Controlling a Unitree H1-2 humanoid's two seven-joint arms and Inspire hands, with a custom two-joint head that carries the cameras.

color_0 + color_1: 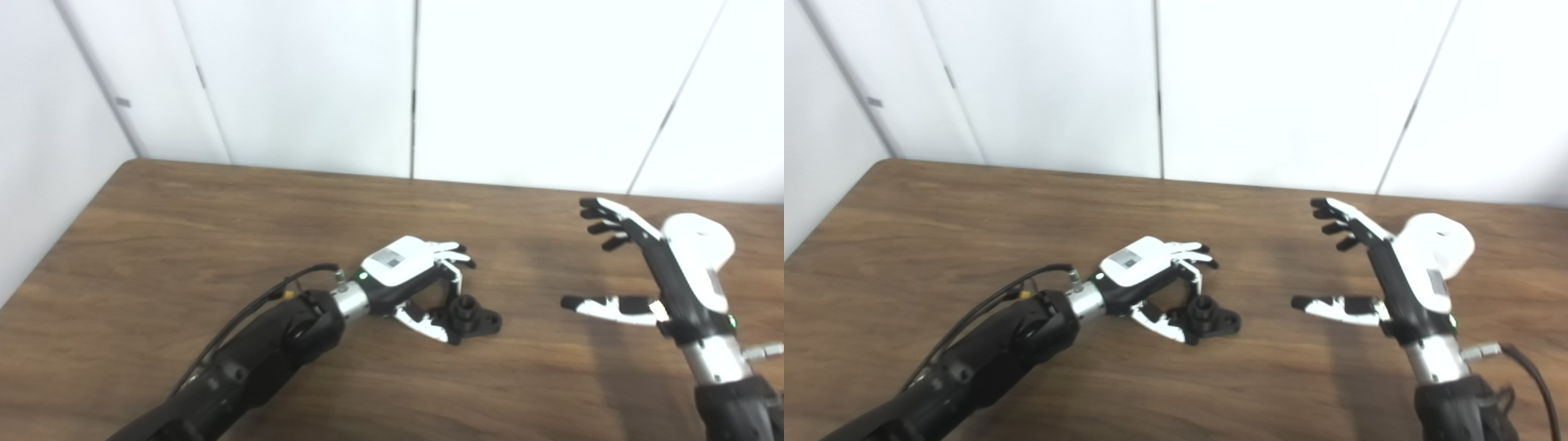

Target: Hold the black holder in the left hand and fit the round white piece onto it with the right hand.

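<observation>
The black holder (474, 314) lies flat on the wooden table (184, 233), about mid-table, with its short round post pointing up, which looks like the part the white piece is meant to slide over. The left hand (416, 278) is low over it from the left, palm down, thumb reaching along the near side of the holder and the fingers (456, 254) arched over the far side; the thumb seems to touch the base, and the index finger is closed on it too, so I would call this a grip on the part. Its forearm runs in low from the near left, nearly skimming the table. The round white piece (1439, 242) sits well off to the right, toward the far edge, partly hidden behind the right hand (1387, 275), which is raised on its edge, fingers spread and stretched away, thumb pointing left, holding nothing. That hand stands just beside the piece on its left; whether they touch I cannot tell. To my eye the holder has been pinched first, with the right hand poised to wrap the white ring next.
</observation>
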